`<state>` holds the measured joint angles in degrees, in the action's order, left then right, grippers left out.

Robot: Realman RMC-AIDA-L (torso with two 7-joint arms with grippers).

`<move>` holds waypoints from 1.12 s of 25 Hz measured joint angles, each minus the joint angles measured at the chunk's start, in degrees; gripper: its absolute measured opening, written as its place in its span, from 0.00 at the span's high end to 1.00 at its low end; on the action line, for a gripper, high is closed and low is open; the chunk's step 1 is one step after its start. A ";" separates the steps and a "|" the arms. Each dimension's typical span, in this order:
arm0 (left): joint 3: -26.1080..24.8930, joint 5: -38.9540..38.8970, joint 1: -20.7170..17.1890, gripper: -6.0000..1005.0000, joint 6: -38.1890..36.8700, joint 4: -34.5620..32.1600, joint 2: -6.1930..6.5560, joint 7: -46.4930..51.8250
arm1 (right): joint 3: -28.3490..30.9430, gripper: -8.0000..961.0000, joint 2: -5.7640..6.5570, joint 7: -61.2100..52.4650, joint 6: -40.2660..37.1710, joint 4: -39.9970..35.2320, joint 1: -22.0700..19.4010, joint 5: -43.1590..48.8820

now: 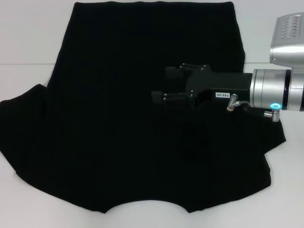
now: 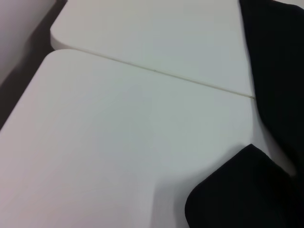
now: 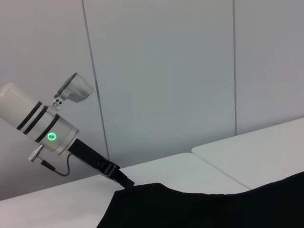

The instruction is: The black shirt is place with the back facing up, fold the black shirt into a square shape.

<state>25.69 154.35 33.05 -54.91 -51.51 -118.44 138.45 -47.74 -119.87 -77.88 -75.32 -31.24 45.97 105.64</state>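
Observation:
The black shirt (image 1: 118, 123) lies spread flat on the white table (image 1: 28, 38), plain side up, hem at the far edge and neckline near the front. My right gripper (image 1: 164, 84) hovers over the shirt's right half, open, fingers pointing left with nothing between them. In the right wrist view my left gripper (image 3: 121, 179) shows far off at the edge of the black shirt (image 3: 213, 209); its fingers reach down to the cloth. The left wrist view takes in a sleeve (image 2: 237, 194) and the side of the black shirt (image 2: 278, 61).
Two white table tops meet at a seam (image 2: 156, 71) left of the shirt. A grey panelled wall (image 3: 161, 71) stands behind the table. Bare table shows left of the shirt (image 2: 104, 142) and at the front corners (image 1: 28, 209).

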 joint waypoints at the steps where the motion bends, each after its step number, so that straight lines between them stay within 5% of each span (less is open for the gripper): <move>1: 0.00 -0.03 -0.09 0.99 0.06 -0.16 -0.06 0.01 | -0.02 0.04 0.00 -0.01 0.00 0.01 0.00 0.00; 28: -0.64 0.25 -1.44 0.98 -0.45 -2.58 -0.21 0.07 | -0.42 0.04 -0.18 0.49 1.46 1.50 0.59 -1.26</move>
<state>25.05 154.60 31.61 -55.35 -54.08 -118.65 138.52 -48.16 -120.04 -77.39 -73.86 -29.74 46.56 104.38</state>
